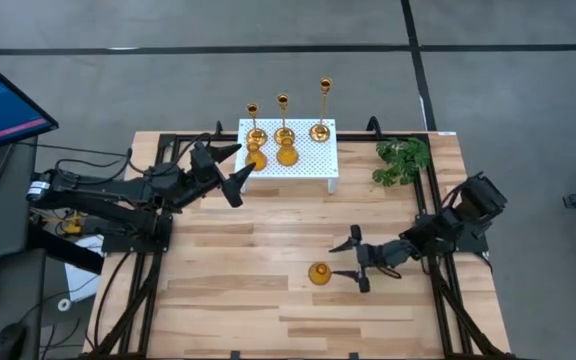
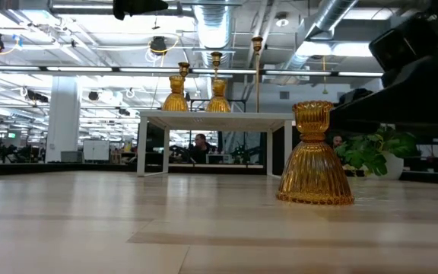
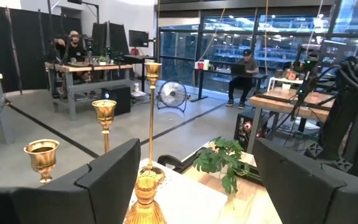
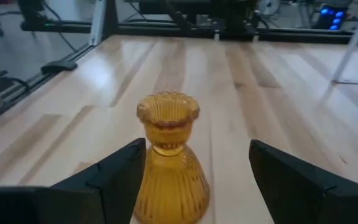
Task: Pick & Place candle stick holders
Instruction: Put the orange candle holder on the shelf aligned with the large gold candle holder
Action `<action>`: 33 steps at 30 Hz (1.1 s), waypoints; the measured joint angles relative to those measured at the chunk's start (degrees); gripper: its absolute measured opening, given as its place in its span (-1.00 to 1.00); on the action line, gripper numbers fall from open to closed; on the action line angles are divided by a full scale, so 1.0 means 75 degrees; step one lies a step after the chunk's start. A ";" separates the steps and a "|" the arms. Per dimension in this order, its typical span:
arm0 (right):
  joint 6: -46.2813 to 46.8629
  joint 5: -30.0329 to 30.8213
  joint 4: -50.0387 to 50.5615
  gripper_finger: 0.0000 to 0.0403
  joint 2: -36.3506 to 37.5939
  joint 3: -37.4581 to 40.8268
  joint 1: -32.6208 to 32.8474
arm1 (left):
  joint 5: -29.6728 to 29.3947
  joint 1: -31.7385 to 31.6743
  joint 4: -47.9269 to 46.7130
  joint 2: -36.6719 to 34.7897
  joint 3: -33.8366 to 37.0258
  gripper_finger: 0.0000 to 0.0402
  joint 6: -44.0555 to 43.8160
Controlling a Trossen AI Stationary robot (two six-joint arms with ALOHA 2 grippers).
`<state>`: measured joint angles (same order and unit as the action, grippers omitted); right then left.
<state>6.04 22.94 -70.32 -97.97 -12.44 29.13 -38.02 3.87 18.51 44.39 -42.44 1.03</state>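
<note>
Three slim gold sticks (image 1: 284, 128) stand by their round bases along the far side of the white perforated stand (image 1: 313, 160). Two short bulbous amber holders (image 1: 287, 155) (image 1: 257, 157) stand at its near left. A third bulbous holder (image 1: 318, 273) stands upright on the table, also in the low view (image 2: 314, 156). My left gripper (image 1: 236, 167) is open at the stand's left end, and the nearer bulbous holder (image 3: 145, 199) shows between its fingers. My right gripper (image 1: 348, 260) is open just right of the table holder (image 4: 166, 162), its fingers still short of it.
A green plant (image 1: 402, 160) lies at the table's far right, beside the stand. A black frame runs along the table's edges (image 1: 430, 200). Bare wooden tabletop (image 1: 258, 240) spreads between the two arms and toward the near edge. People sit at desks in the room beyond.
</note>
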 joint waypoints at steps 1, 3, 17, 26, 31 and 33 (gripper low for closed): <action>0.0000 -0.0162 0.0057 0.38 0.0000 -0.0049 -0.0068 | 0.0031 0.0002 0.0001 -0.0001 0.0000 0.57 0.0001; -0.0002 -0.0434 0.0267 0.41 0.0000 -0.0174 -0.0150 | 0.0050 0.0004 0.0001 -0.0001 0.0000 0.57 0.0001; -0.0318 -0.0891 0.0685 0.70 0.0000 -0.0445 -0.0544 | 0.0050 0.0004 0.0067 -0.0001 0.0000 0.57 0.0001; -0.0227 -0.1482 0.0403 0.64 -0.0752 -0.0921 -0.0609 | 0.0053 0.0004 0.0099 -0.0004 0.0000 0.57 0.0001; -0.0302 -0.1482 -0.0611 0.64 -0.1414 -0.1010 -0.0618 | 0.0052 0.0004 0.0114 -0.0007 0.0000 0.57 0.0001; -0.0318 -0.1478 -0.0840 0.63 -0.1593 -0.1013 -0.0654 | 0.0053 0.0004 0.0115 -0.0007 0.0003 0.57 0.0001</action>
<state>3.66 11.86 -76.62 -109.92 -20.03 24.22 -37.63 3.90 19.38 44.34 -42.41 1.04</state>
